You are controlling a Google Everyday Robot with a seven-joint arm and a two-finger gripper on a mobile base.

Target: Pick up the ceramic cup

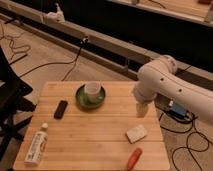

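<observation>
The ceramic cup (92,90) is small, white and handleless. It stands upright on a dark green round dish (90,97) at the back middle of the wooden table (95,132). My white arm reaches in from the right. The gripper (142,109) hangs below the arm's bulky wrist, over the right part of the table, well to the right of the cup and apart from it. It holds nothing that I can see.
A black rectangular object (60,109) lies left of the dish. A white tube (36,145) lies at the front left. A pale sponge-like block (136,133) and an orange-red carrot-like object (134,158) lie at the front right. Cables run over the floor; a black chair (11,100) stands left.
</observation>
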